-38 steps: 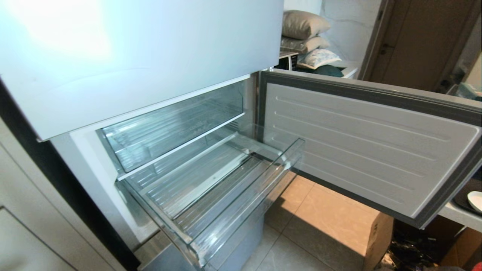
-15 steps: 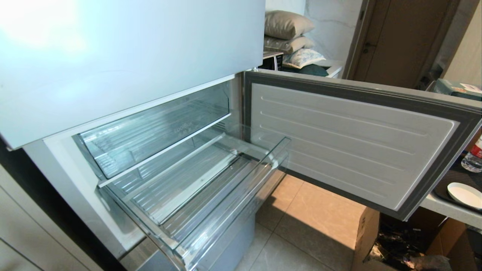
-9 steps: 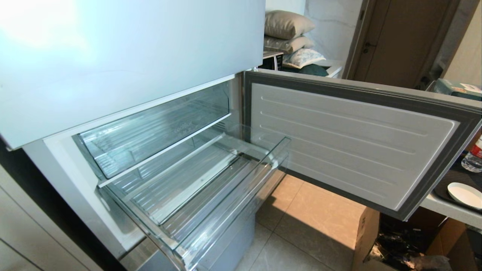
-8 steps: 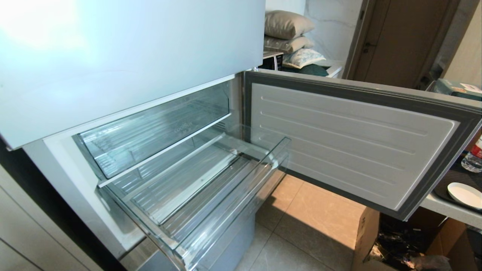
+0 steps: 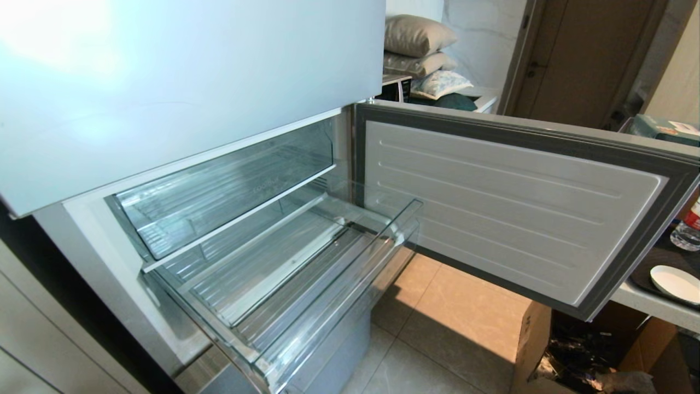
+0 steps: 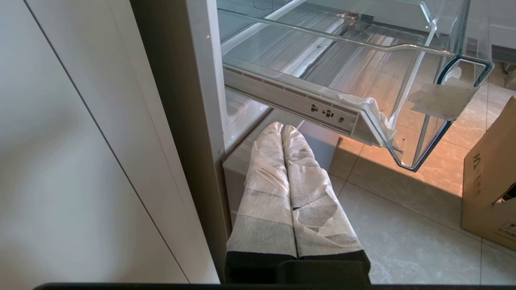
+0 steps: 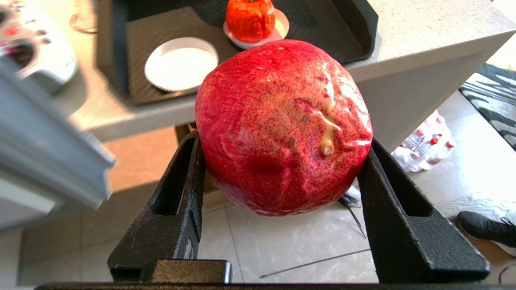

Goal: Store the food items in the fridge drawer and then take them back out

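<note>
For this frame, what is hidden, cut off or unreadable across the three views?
- Right gripper, shut on the red fruit: outside the head view, so its position relative to the fridge drawer is unknown.
- Orange item: cut by the right wrist view's edge.
- Embossed lettering on the upper clear bin: too faint.
- Shoe: wearer out of frame.

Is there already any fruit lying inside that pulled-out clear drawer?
No. The head view shows the fridge drawer holding nothing but its ribbed clear bottom, while the right gripper grips a red fruit.
</note>
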You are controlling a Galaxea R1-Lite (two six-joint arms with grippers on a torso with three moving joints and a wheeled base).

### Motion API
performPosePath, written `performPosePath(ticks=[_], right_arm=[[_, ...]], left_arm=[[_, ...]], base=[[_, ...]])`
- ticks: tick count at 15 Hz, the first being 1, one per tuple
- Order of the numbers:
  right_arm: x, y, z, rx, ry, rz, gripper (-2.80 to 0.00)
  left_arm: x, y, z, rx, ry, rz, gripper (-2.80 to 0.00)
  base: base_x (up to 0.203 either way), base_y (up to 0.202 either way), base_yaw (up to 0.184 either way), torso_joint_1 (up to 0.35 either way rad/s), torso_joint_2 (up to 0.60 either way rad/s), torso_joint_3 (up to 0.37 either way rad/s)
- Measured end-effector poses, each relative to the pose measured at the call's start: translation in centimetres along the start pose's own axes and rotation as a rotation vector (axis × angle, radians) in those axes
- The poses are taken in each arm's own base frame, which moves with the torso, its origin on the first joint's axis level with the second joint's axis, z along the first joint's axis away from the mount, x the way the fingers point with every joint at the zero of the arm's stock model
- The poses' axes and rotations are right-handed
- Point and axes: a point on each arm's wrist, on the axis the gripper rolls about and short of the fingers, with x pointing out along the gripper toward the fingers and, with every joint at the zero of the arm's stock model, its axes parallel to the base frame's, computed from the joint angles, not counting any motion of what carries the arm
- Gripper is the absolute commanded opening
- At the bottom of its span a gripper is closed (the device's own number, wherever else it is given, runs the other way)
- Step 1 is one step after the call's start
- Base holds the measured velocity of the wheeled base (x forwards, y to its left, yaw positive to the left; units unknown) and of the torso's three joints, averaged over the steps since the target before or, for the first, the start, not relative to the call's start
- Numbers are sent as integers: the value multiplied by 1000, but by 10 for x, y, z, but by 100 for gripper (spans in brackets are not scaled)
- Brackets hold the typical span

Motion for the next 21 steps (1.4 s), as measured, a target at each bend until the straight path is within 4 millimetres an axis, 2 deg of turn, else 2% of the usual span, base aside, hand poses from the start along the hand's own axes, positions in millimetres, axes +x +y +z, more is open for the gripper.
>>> performPosePath(ticks=[2,4,7,13,16,21], right_arm=[[37,3,6,9,1,-28,-280],[70,-3,14,32,-18,-78,-280],[113,-9,17,40,26,-119,-280],[197,-3,29,49,121,-55,-280],[227,9,23,89,206,146,-280],[245,33,14,86,240,243,-280]], left_arm=[[0,0,0,0,0,0,-280],[0,0,0,0,0,0,-280],[0,0,0,0,0,0,-280],[0,0,0,0,0,0,-280],[0,0,0,0,0,0,-280],[0,0,0,0,0,0,-280]], base=[[0,0,0,0,0,0],[0,0,0,0,0,0],[0,0,0,0,0,0],[0,0,0,0,0,0],[0,0,0,0,0,0],[0,0,0,0,0,0]])
